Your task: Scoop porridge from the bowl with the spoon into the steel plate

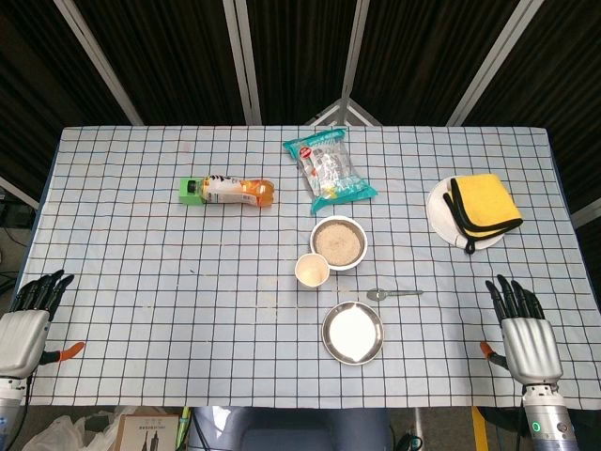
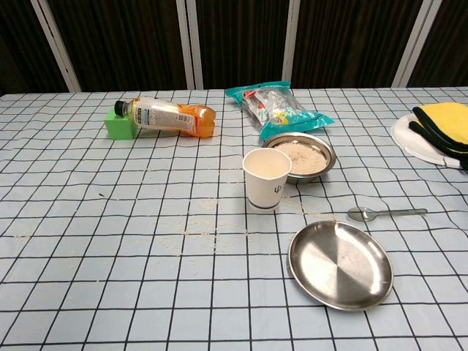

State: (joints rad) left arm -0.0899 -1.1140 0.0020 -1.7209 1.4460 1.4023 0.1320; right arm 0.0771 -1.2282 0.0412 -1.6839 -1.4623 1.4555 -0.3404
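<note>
A steel bowl (image 1: 339, 242) (image 2: 300, 156) of pale porridge grains sits mid-table. A metal spoon (image 1: 393, 294) (image 2: 385, 213) lies flat on the cloth to the right of the empty steel plate (image 1: 352, 333) (image 2: 340, 264), which sits near the front edge. My left hand (image 1: 26, 322) hovers at the table's left edge, fingers spread, holding nothing. My right hand (image 1: 521, 331) hovers at the front right, fingers spread, empty, well clear of the spoon. Neither hand shows in the chest view.
A white paper cup (image 1: 312, 270) (image 2: 266, 180) stands beside the bowl. A snack bag (image 1: 330, 167) (image 2: 276, 107) and a lying bottle (image 1: 228, 191) (image 2: 162, 117) sit behind. A yellow cloth (image 1: 482, 208) lies on a white plate (image 1: 442, 216) at right. Spilled grains (image 2: 201, 227) dot the cloth.
</note>
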